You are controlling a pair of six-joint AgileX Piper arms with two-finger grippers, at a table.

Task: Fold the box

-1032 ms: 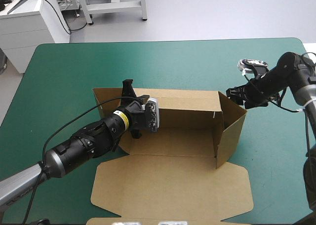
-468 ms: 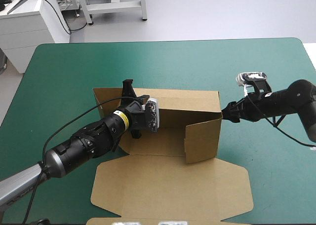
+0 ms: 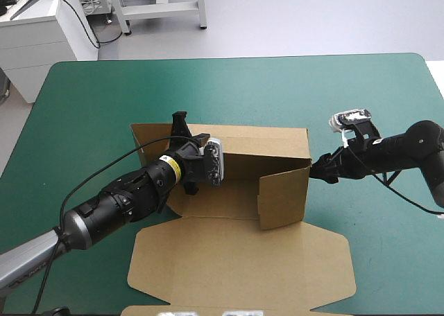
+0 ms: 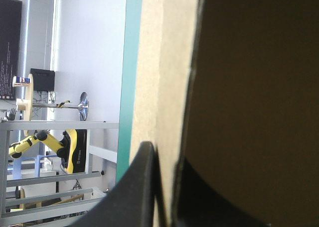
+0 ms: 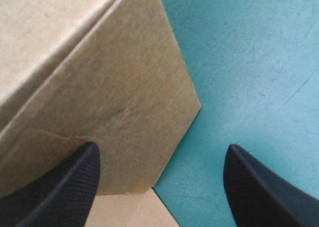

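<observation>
The brown box (image 3: 243, 260) lies mid-table, its lid flat toward the near edge and its back wall (image 3: 257, 141) raised. My left gripper (image 3: 189, 129) is shut on the left end of that back wall; in the left wrist view the board (image 4: 164, 87) runs up between the black fingers (image 4: 142, 187). The right side wall (image 3: 284, 198) stands folded inward across the tray. My right gripper (image 3: 320, 169) is open just outside the box's right corner. In the right wrist view the brown wall (image 5: 99, 87) sits ahead of that gripper (image 5: 162, 148), by one finger.
The flat lid's front edge (image 3: 236, 303) reaches close to the table's near edge. Teal-green cover (image 3: 90, 108) shows left, right and beyond the box. The left arm (image 3: 111, 208) lies across the box's near left corner.
The right side wall has swung inward from its outward slant. My right gripper moved level to that wall's outer side, still open. The left gripper has stayed put.
</observation>
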